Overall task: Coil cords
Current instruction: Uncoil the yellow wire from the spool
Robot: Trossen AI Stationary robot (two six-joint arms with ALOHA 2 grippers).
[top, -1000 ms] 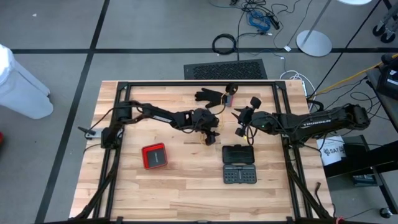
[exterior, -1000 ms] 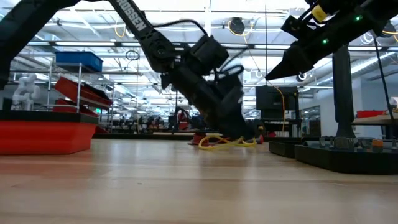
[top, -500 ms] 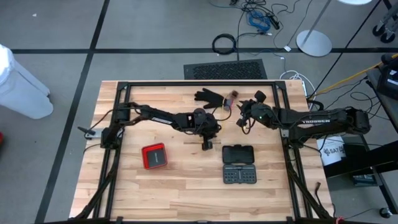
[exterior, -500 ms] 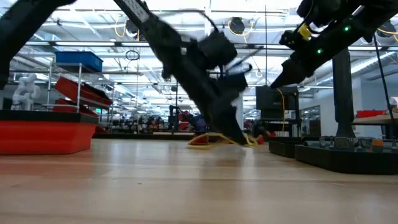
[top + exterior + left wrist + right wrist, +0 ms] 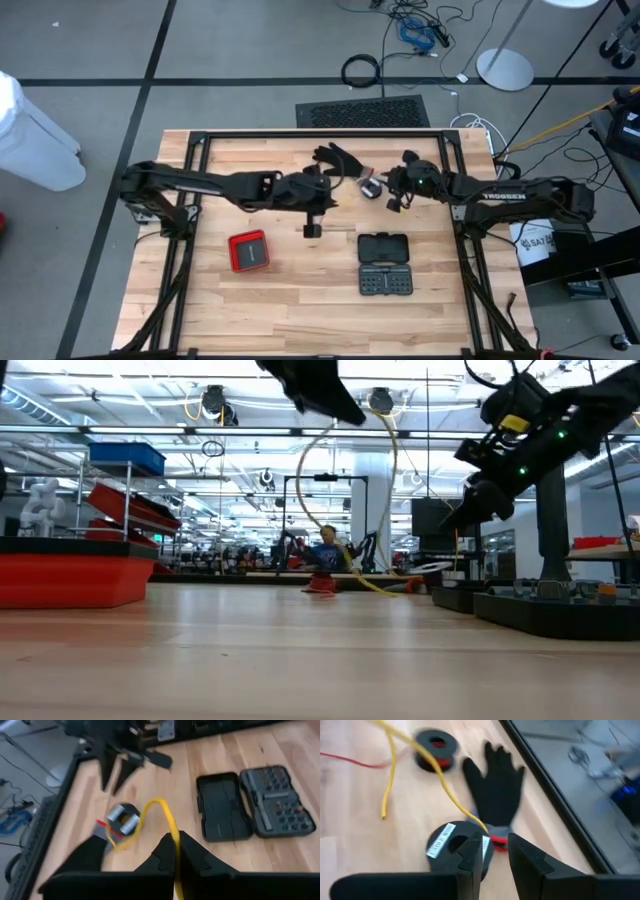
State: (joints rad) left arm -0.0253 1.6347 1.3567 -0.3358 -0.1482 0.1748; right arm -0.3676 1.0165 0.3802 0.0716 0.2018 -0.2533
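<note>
My left gripper has snapped shut and gone up since a moment ago. It now pinches the yellow cord high over the middle of the desk. The cord hangs in a loop down to its spool, nearer the far edge. I think I am pulling out slack, so next I must wind it round in loops. My right gripper hovers low beside that spool, fingers a little apart, holding nothing. The glove lies past it.
</note>
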